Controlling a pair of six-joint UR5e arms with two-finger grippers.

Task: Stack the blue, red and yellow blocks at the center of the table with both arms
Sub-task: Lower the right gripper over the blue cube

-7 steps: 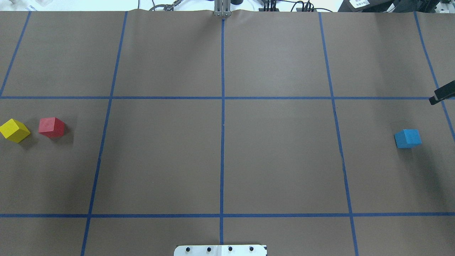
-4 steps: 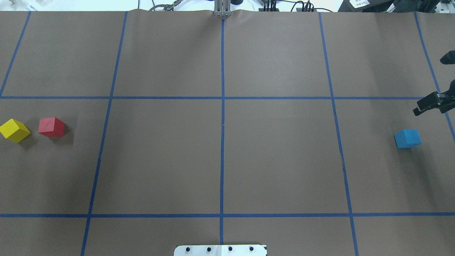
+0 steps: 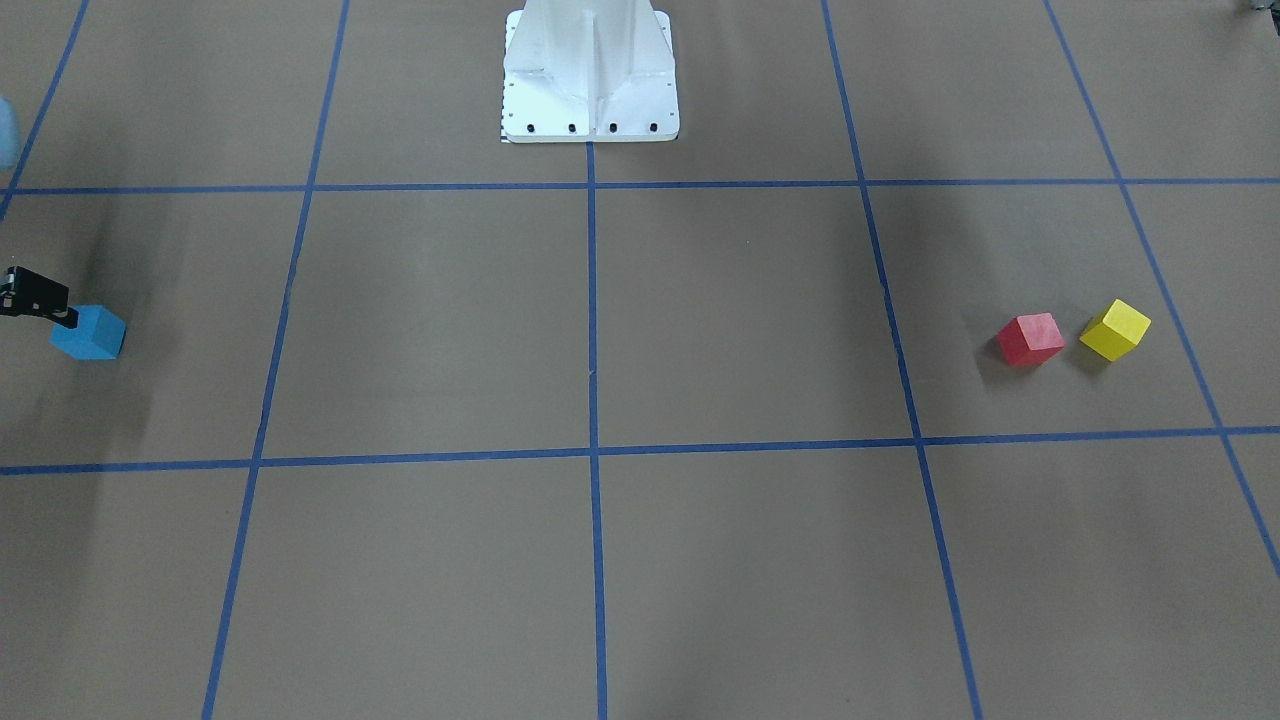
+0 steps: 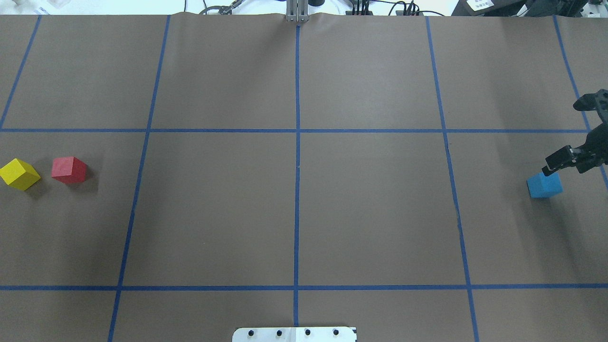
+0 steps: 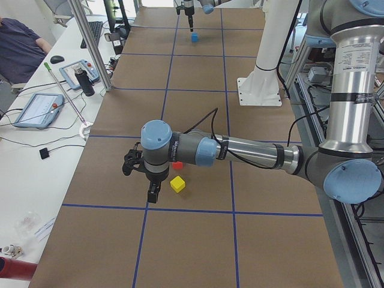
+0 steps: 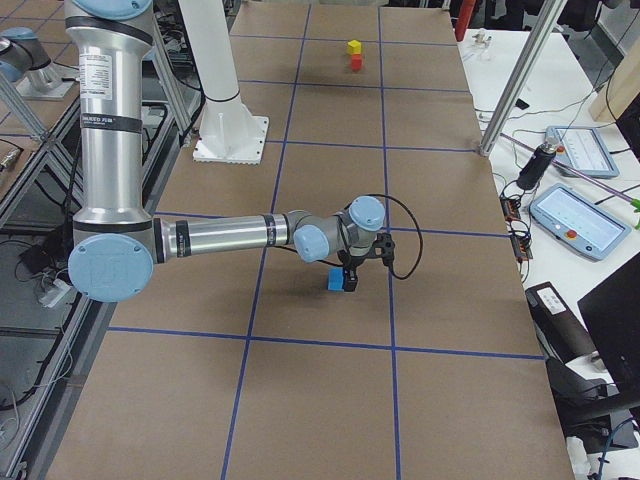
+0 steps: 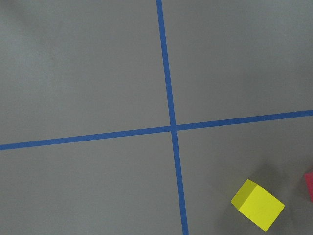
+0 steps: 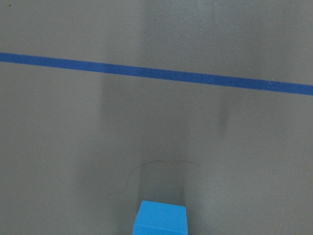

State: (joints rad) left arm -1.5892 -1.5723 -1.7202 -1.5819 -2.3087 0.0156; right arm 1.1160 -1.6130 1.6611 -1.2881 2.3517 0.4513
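Observation:
The blue block (image 4: 544, 185) lies on the table's right side, also low in the right wrist view (image 8: 161, 219). My right gripper (image 4: 564, 137) hovers open just beyond it, one fingertip (image 4: 551, 164) over its far edge. At the far left the red block (image 4: 69, 170) and the yellow block (image 4: 19, 174) lie side by side, apart. My left gripper (image 5: 138, 184) hangs beside the yellow block (image 5: 177, 184) in the exterior left view only; whether it is open or shut I cannot tell. Nothing lies at the middle tape crossing (image 4: 298, 130).
The white pedestal base (image 3: 590, 75) stands on the robot's side of the brown table (image 4: 370, 213). Cables and a clamp (image 4: 297, 12) sit along the far edge. Tablets and a person (image 5: 21, 45) are at a side desk.
My right gripper has come in from the right edge toward the blue block, with both fingers now in view. The three blocks have not moved.

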